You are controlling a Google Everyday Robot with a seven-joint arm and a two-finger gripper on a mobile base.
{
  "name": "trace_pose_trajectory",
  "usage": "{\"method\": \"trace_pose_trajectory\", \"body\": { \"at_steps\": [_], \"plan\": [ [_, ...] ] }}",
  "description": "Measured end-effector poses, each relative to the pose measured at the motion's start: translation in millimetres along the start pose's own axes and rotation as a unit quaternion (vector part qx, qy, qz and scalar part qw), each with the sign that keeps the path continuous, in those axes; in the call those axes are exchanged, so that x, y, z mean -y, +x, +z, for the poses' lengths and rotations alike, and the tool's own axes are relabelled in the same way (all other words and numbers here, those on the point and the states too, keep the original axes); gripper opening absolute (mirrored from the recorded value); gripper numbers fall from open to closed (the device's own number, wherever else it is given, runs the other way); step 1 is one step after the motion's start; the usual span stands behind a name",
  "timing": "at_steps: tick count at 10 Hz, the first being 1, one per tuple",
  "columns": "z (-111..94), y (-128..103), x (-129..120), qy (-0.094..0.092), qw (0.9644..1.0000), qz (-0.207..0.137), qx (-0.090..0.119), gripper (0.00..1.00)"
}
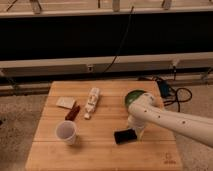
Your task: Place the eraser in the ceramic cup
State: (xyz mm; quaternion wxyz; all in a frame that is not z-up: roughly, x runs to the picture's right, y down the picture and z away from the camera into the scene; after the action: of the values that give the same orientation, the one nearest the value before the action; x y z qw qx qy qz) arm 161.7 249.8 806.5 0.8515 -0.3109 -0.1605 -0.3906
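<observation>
The eraser (125,135), a small flat black block, lies on the wooden table (100,155) right of the middle, near the front. My gripper (137,131) is down at the eraser's right end, at the tip of the white arm (170,120) that comes in from the right. It is shut and mostly hidden by the wrist. Whether it grips the eraser I cannot tell. The ceramic cup (66,132), white and round, stands upright at the front left, well apart from the eraser.
A green bowl (133,95) sits behind the arm, partly covered by it. A reddish-brown stick (73,112), a pale flat square piece (65,102) and a long white object (92,103) lie behind the cup. Cables (172,92) lie beyond the right rear corner.
</observation>
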Motion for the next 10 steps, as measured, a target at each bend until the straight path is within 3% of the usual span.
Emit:
{"method": "trace_pose_trajectory", "body": {
  "at_steps": [10],
  "plan": [
    [-13,6,2,0.000,1.0000,0.000,-0.008,0.00]
  ]
}}
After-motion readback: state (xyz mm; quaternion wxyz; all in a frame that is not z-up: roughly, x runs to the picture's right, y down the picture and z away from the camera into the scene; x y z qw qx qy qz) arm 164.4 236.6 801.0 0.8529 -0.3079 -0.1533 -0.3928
